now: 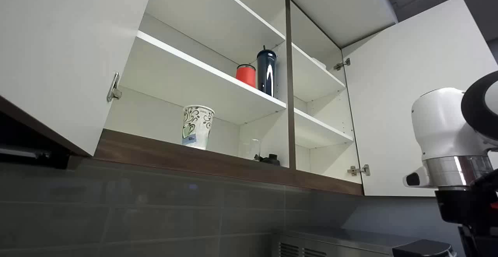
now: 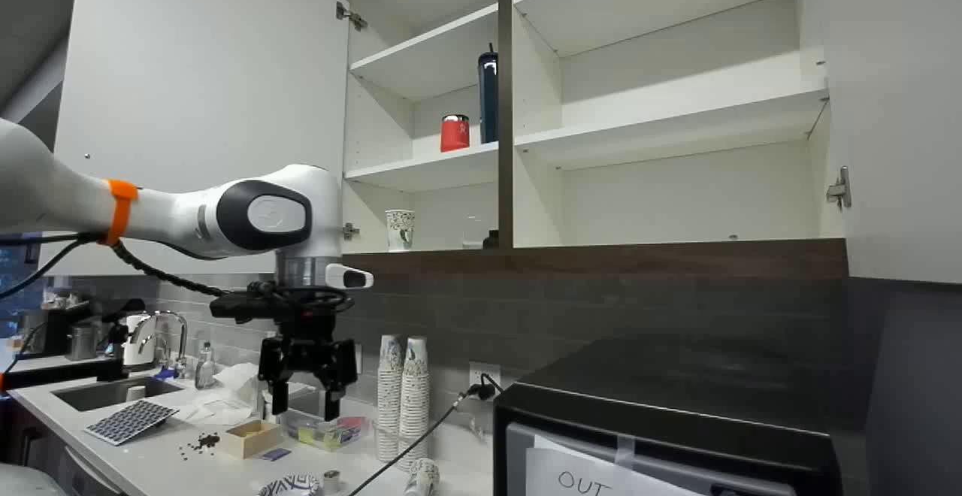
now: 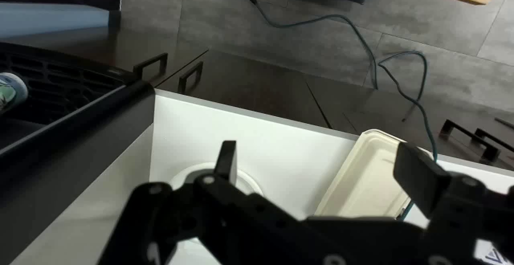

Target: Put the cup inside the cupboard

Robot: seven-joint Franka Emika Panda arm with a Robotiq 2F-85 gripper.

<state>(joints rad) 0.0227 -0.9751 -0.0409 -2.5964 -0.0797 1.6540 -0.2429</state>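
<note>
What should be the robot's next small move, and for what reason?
Probably shift the hand toward what looks like a printed cup, perhaps the wanted one, to bring it fully into view. It is cut off at the wrist view's left edge, the hand is open and empty, and the cupboard stands open.

Pale cup (image 3: 13, 91), green pattern, partly shown at wrist view's left edge; white cupboard (image 1: 194, 81), doors (image 1: 420, 62) open.

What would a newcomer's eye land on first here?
Probably the wide-open white cupboard, with a bright red cup beside a dark blue tumbler on a shelf. Next, the white arm with its orange band, its open, empty hand hanging above the counter.
</note>
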